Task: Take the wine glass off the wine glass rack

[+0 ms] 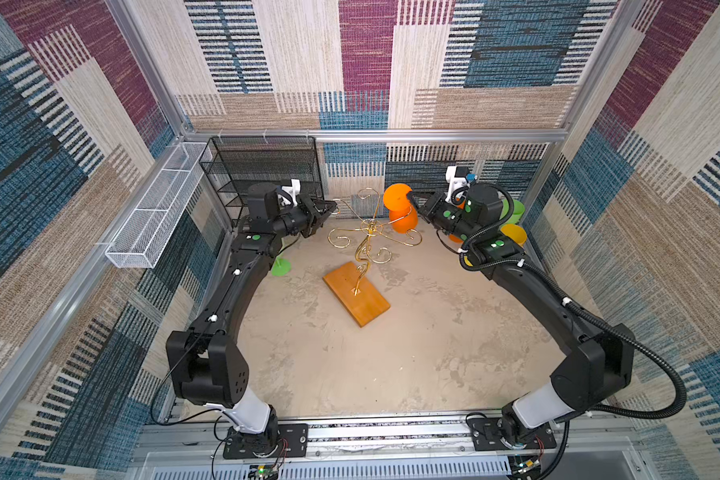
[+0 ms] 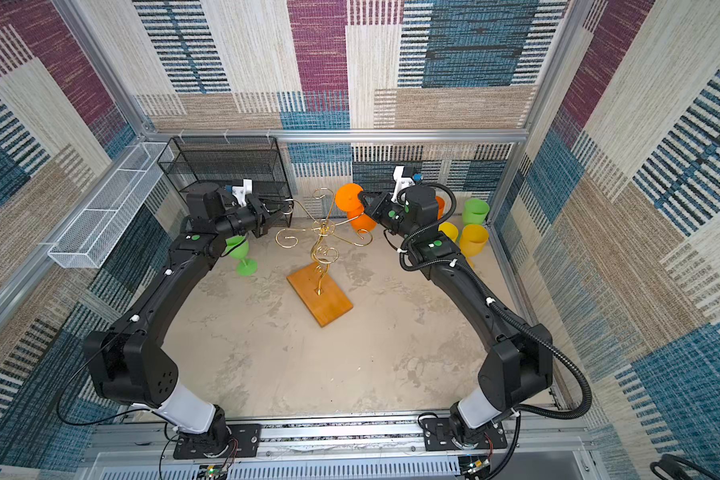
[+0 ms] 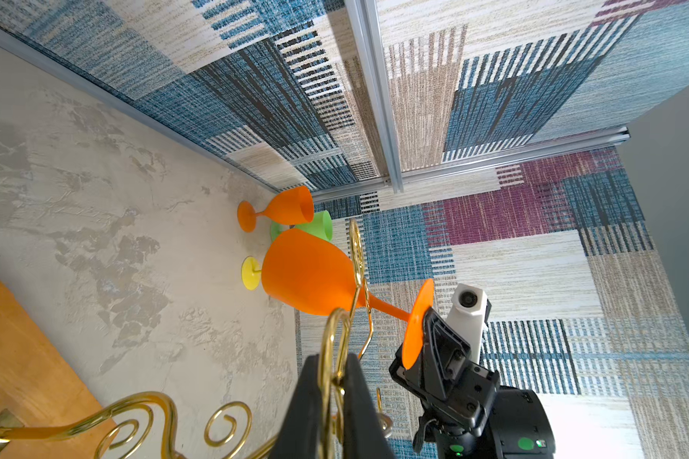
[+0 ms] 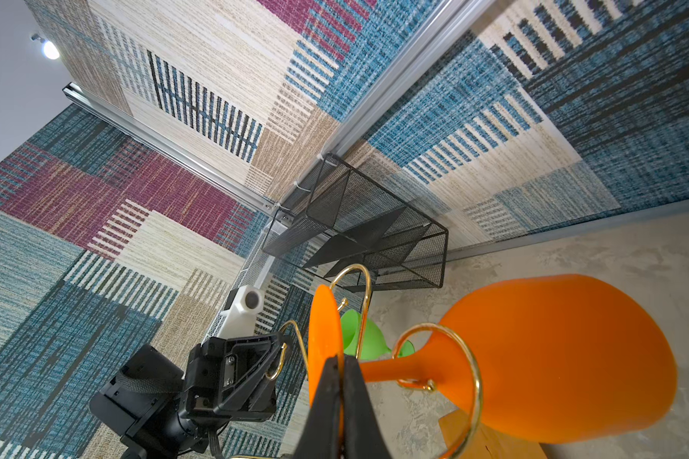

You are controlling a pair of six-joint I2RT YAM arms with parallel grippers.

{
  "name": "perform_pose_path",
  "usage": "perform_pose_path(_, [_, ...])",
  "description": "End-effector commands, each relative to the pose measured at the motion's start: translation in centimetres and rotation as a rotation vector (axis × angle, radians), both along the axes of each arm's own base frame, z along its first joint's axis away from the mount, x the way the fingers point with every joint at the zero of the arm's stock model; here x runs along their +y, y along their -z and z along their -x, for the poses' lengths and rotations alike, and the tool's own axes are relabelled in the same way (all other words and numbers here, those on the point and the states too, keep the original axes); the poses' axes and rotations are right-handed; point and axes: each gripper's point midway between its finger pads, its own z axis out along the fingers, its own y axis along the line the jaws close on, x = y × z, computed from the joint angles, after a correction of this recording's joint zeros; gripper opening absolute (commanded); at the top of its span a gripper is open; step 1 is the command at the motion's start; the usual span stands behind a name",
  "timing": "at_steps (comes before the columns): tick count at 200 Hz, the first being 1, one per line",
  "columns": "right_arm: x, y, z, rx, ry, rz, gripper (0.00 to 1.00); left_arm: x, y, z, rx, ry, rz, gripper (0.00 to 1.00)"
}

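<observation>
The wine glass rack is a gold wire stand on a wooden base, mid table. An orange wine glass hangs upside down at its back right scroll arm, and its stem crosses the gold wire. My right gripper is shut on the glass's foot disc. My left gripper is shut on the gold wire of a scroll arm at the back left. The left wrist view shows the glass bowl and the right gripper on the foot.
A black mesh shelf unit stands at the back left with a white wire tray on the left wall. A green glass stands under my left arm. Green, yellow and orange glasses crowd the back right corner.
</observation>
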Motion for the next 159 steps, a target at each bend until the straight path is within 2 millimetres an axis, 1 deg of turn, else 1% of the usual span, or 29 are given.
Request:
perform_pose_path(1, [-0.5,-2.4,0.4,-0.086,0.025,0.017,0.0,1.7,3.2,-1.0,0.009,-0.09,-0.148,0.0])
perform_pose_path(28, [-0.8,-3.5,0.0,-0.124,0.048,0.03,0.0,1.8,3.8,-0.7,0.019,-0.088,-0.157,0.0])
perform_pose_path(52, [-0.8,-4.6,-0.5,-0.153,0.061,0.038,0.0,2.0,3.7,-0.2,0.015,-0.09,-0.173,0.0])
perform_pose_path(64, [-0.7,-4.7,-1.0,-0.156,0.068,0.038,0.0,2.1,3.9,0.0,0.019,-0.09,-0.181,0.0])
perform_pose_path(70, [-0.5,-4.0,-1.4,-0.144,0.067,0.047,0.0,2.1,3.9,0.1,0.019,-0.089,-0.183,0.0])
perform_pose_path(71, [-0.5,-4.6,-1.4,-0.156,0.066,0.042,0.0,2.1,3.8,0.1,0.017,-0.088,-0.183,0.0])
perform_pose_path(73, [-0.5,-5.0,-1.4,-0.163,0.067,0.04,0.0,2.1,3.9,0.1,0.019,-0.089,-0.183,0.0])
perform_pose_path(80, [-0.3,-5.2,-1.6,-0.168,0.062,0.04,0.0,2.1,3.9,0.2,0.019,-0.087,-0.185,0.0])
perform_pose_path(98, [0.4,-4.7,-2.5,-0.161,0.044,0.042,0.0,2.1,3.9,0.4,0.021,-0.085,-0.189,0.0])
perform_pose_path(118, [1.0,-3.7,-3.6,-0.146,0.04,0.053,0.0,2.1,4.1,0.5,0.022,-0.081,-0.192,0.0])
perform_pose_path(151, [2.4,-2.4,-4.9,-0.133,0.02,0.08,0.0,2.0,4.3,0.5,0.026,-0.078,-0.194,0.0])
perform_pose_path(159, [2.7,-2.4,-5.1,-0.133,0.014,0.081,0.0,2.0,4.4,0.5,0.027,-0.075,-0.193,0.0])
